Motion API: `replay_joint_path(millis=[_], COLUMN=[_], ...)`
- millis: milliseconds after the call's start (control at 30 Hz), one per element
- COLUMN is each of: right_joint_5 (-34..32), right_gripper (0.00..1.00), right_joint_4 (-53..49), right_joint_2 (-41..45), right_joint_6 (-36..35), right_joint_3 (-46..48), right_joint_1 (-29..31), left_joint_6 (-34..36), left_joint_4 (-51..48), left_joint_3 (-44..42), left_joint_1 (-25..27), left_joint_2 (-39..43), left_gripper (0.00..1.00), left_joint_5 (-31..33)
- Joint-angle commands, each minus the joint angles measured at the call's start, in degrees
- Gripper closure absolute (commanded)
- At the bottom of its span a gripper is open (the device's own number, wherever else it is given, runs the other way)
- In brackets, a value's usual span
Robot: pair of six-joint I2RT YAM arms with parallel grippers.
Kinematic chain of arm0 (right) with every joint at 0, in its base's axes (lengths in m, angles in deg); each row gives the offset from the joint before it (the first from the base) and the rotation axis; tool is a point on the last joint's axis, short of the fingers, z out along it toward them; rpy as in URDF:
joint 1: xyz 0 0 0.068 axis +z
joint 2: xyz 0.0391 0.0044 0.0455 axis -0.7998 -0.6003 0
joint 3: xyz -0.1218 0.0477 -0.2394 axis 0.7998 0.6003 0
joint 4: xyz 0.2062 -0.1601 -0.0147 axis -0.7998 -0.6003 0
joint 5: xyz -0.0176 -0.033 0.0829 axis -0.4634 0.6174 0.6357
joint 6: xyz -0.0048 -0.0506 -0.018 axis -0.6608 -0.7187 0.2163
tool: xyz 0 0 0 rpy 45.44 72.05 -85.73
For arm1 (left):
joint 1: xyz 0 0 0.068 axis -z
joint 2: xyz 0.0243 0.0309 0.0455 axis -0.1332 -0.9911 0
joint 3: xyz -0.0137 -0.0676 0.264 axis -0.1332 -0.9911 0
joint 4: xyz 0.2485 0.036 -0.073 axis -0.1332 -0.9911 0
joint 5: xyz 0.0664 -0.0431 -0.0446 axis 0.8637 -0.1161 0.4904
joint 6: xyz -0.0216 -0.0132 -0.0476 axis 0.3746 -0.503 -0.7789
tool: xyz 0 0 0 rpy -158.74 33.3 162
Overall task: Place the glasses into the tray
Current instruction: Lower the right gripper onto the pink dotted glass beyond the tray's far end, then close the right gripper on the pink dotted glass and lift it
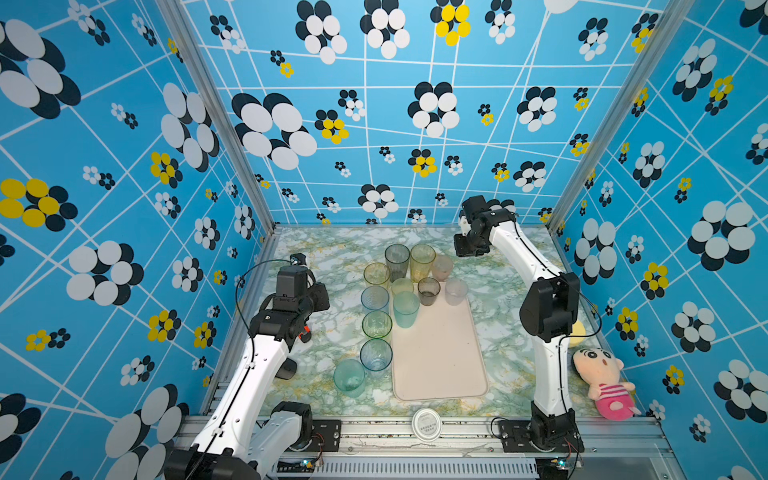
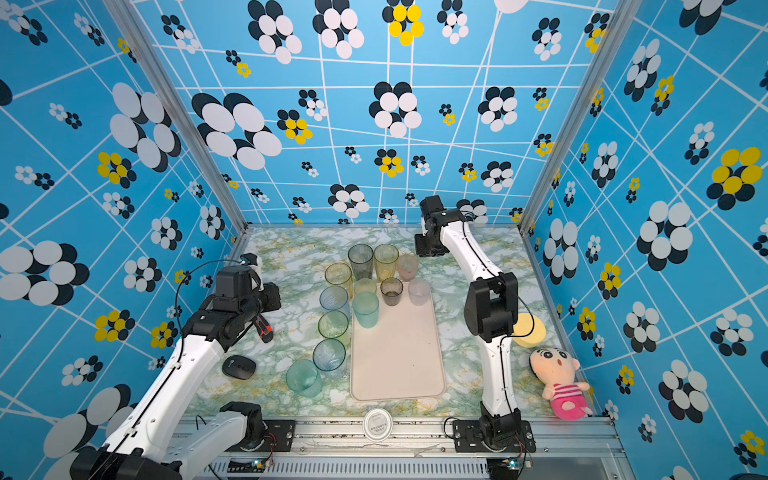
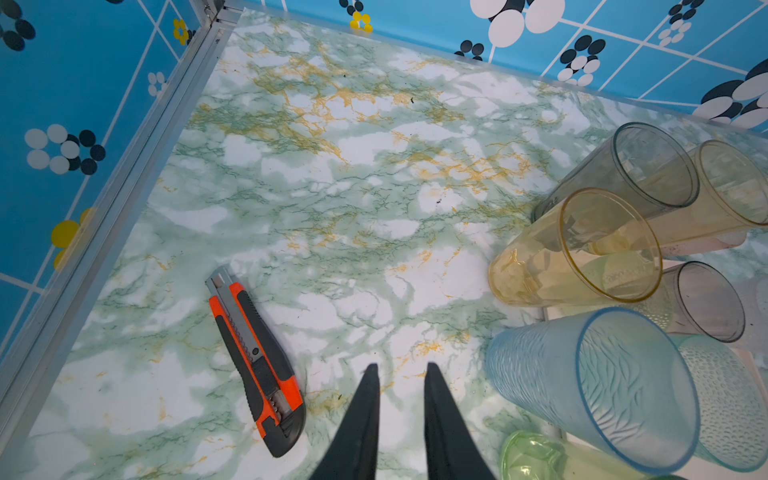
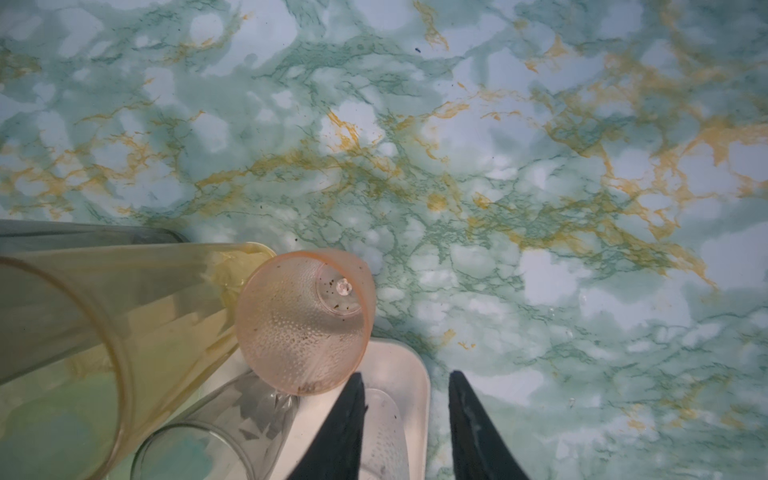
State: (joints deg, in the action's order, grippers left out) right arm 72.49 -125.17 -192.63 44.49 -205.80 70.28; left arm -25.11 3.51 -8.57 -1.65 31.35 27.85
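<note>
The cream-pink tray [image 1: 440, 365] lies mid-table in both top views. At its far end stand a teal glass [image 1: 405, 309], a short smoky glass [image 1: 428, 291] and a clear glass [image 1: 456, 291]. Tall smoky [image 1: 397, 261], amber [image 1: 422, 261] and pink [image 4: 303, 320] glasses stand just behind the tray. Several more, blue [image 3: 594, 386], green [image 1: 376, 324] and teal [image 1: 349, 377], line its left side. My right gripper [image 4: 406, 374] hangs open high over the tray's far right corner, with the clear glass [image 4: 384, 432] below its fingers. My left gripper [image 3: 401, 368] stands narrowly open and empty over bare table, left of the glasses.
An orange box cutter [image 3: 257, 361] lies beside the left fingers. A black mouse [image 2: 239, 367] sits near the left arm. A white round lid [image 1: 427, 424] rests on the front rail. A yellow disc [image 2: 530, 330] and a plush doll [image 1: 602, 382] lie at the right.
</note>
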Motion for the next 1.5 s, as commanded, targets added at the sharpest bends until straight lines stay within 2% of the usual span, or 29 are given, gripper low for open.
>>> replay_joint_path(millis=[0, 333, 1167, 1467], right_joint_5=[-1.2, -1.6, -1.2, -1.6], right_gripper=[0.65, 0.68, 0.81, 0.92], right_joint_4=[-4.1, -5.6, -6.3, -6.4], right_joint_2=[-2.4, -6.3, -11.6, -11.7], right_joint_6=[-0.6, -0.3, 0.7, 0.7], right_joint_3=[-3.2, -6.0, -9.3, -9.6], right_joint_1=[1.0, 2.0, 2.5, 2.6], left_joint_6=[0.2, 0.1, 0.5, 0.5], left_joint_4=[1.6, 2.3, 2.5, 2.5], left_joint_3=[-1.0, -2.4, -3.5, -3.6], left_joint_1=[-0.5, -1.1, -2.8, -3.0], left_joint_2=[-0.3, -0.2, 0.5, 0.2], left_gripper=[0.78, 0.78, 0.78, 0.78], left_joint_5=[-1.5, -2.5, -3.9, -4.4])
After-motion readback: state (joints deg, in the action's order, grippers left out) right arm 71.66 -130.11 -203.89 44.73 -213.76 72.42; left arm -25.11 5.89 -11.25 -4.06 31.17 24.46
